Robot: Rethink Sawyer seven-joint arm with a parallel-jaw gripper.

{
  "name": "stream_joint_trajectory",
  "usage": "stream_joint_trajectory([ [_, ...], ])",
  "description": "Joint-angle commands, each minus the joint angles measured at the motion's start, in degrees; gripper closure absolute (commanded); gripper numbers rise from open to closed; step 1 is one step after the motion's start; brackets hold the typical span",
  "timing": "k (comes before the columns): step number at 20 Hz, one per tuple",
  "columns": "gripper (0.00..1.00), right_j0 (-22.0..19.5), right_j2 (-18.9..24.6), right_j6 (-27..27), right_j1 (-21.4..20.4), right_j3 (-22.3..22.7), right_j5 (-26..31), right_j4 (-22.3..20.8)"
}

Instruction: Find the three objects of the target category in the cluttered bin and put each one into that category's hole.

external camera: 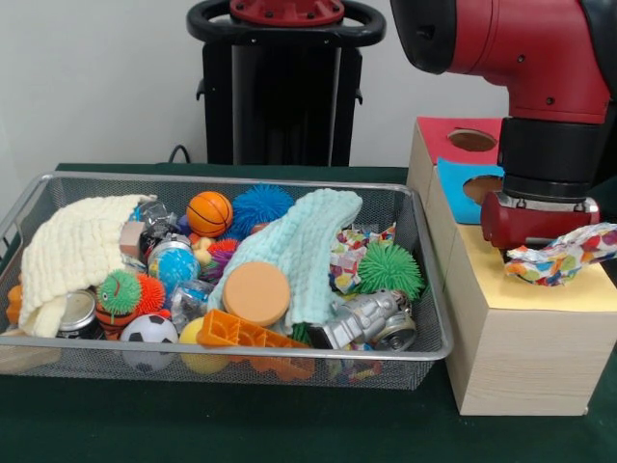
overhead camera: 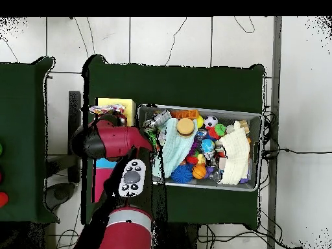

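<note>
My gripper hangs over the yellow top of the pale wooden box at the right. It is open at a soft white piece with multicolour dots, which droops to the right just above the yellow top. The piece and the gripper hide the yellow box's hole. In the overhead view this piece shows at the yellow top's edge, beside the arm. A second dotted piece lies in the wire mesh bin between a pale teal cloth and a green spiky ball.
A blue-topped box and a red-topped box, each with its own hole, stand behind the yellow one. The bin also holds a cream cloth, balls, an orange disc, a silver robot toy and other clutter.
</note>
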Motion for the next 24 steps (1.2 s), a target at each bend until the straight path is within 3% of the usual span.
stream_joint_trajectory([
  [1,0.00,-0.3,0.7,5.3,3.9,7.0,10.9,-1.9],
  [7,0.00,0.0,0.2,4.1,0.5,8.2,16.3,-2.1],
  [24,0.00,-0.1,0.3,3.0,-3.4,9.3,21.5,-3.4],
])
